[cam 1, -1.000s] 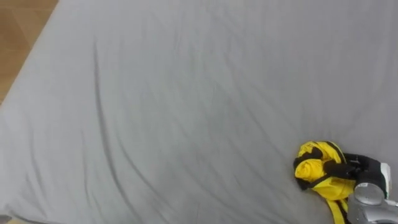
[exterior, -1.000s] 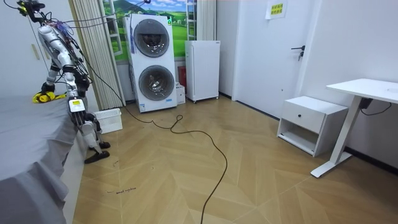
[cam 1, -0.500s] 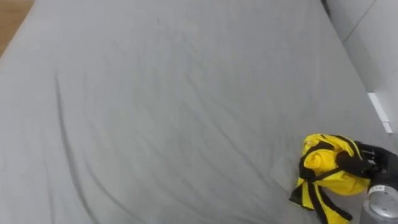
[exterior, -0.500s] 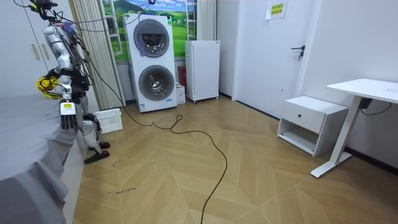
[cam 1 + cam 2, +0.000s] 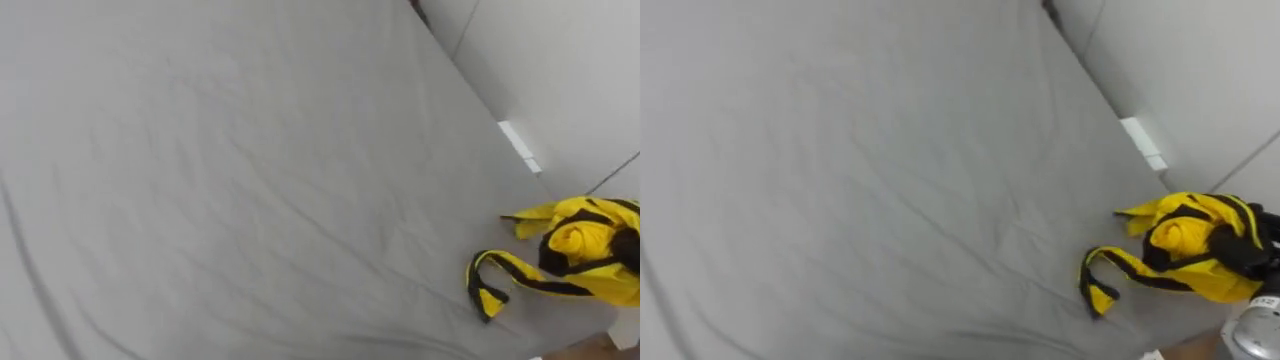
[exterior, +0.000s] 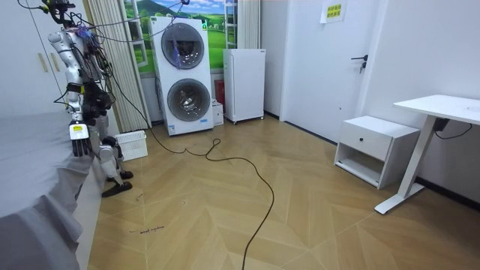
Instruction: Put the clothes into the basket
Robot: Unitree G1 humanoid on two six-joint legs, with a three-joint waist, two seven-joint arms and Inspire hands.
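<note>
Now the right hand (image 5: 1246, 250), curled round the yellow garment (image 5: 1183, 236), is lifting it off the bed (image 5: 840, 180) at its near right corner as the robot is turning. The left hand (image 6: 77, 141) is hanging idle, and the basket (image 6: 131, 145) is likely coming next.

A wide bed (image 5: 250, 180) is covered with a grey sheet. A light wooden floor (image 6: 300, 225) is seen. Two washers (image 6: 182, 75) are stacked by a white fridge (image 6: 244, 84). A white table (image 6: 442, 105) and a low drawer box (image 6: 375, 144) are set by the white wall.
</note>
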